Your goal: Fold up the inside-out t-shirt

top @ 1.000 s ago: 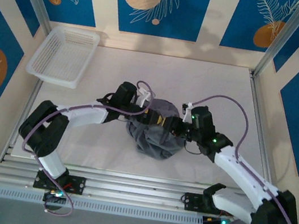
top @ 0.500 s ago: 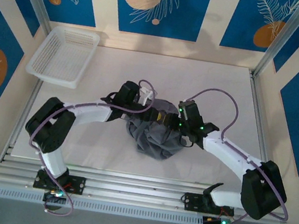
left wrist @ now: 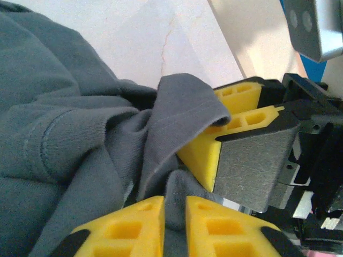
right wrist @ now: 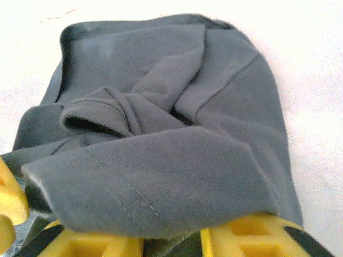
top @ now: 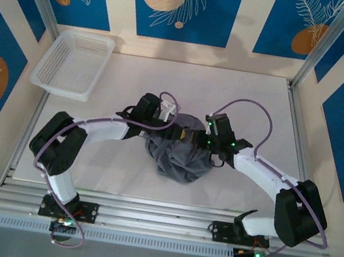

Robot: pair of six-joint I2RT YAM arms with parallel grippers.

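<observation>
Risk lies in the grips. Our shirt point(top: 178, 152) sits bunched mid-table point(top: 262, 104), with both claws at its far edge. Our left gripper point(left wrist: 174, 208) is slightly open over a fold. Cloth drapes across the right gripper point(right wrist: 171, 242), but we cannot tell whether it grips. Lifting without a sure hold could drag the heap lopsided, and the close-set claws might collide.

Slate-grey t-shirt point(top: 177, 159), white basket point(top: 74, 63), blue leaf-patterned walls point(top: 184, 18).
</observation>
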